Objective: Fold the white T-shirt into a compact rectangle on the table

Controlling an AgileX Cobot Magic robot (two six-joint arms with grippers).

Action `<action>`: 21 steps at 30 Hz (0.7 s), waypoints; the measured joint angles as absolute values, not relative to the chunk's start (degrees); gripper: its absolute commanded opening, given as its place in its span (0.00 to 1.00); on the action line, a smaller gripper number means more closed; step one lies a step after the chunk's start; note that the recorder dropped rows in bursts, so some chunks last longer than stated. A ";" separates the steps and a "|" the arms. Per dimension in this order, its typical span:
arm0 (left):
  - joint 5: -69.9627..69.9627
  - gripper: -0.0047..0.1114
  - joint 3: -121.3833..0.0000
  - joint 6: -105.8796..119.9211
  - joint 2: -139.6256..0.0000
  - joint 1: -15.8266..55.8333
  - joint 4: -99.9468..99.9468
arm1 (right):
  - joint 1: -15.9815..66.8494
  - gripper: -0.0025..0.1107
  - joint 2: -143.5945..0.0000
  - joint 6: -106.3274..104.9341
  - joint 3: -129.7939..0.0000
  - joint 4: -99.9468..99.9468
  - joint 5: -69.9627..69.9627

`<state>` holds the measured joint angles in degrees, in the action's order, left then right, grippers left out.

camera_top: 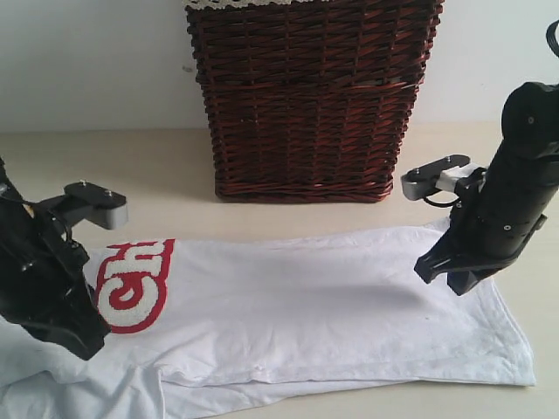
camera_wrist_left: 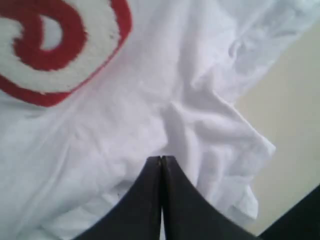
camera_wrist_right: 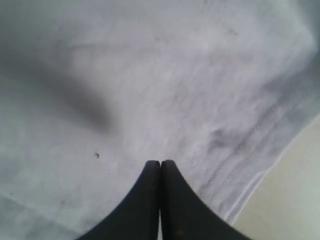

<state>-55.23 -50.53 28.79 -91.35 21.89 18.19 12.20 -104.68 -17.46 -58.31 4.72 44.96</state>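
Standing behind the white T-shirt [camera_top: 306, 305], the wicker basket [camera_top: 310, 96] hides its inside.

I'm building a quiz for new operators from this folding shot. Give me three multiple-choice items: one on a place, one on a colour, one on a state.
1. Where does the wicker basket stand?
A. beyond the white T-shirt, by the wall
B. on top of the T-shirt
C. under the T-shirt

2. What colour outlines the letters?
A. blue
B. red
C. green

3. How do the left pincer and right pincer stand?
A. both shut
B. both open
C. one open, one shut

Answers:
1 A: the exterior view shows the basket upright past the shirt's far edge.
2 B: red rims the white letters.
3 A: each wrist view shows the jaws pressed together.
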 measured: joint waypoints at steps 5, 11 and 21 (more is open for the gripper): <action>-57.02 0.04 -47.32 18.02 -89.26 25.02 10.37 | 12.20 0.02 -104.68 -17.46 -58.31 5.66 44.96; -55.07 0.18 -39.90 10.42 -89.03 19.31 5.22 | 12.20 0.02 -104.68 -17.46 -58.31 7.14 44.96; -40.32 0.48 -37.60 9.15 -89.03 11.59 4.54 | 12.20 0.02 -104.58 -17.46 -58.31 9.74 44.96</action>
<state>-40.32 -37.60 9.15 -89.03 11.59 4.54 12.20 -104.58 -17.46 -58.31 9.74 44.96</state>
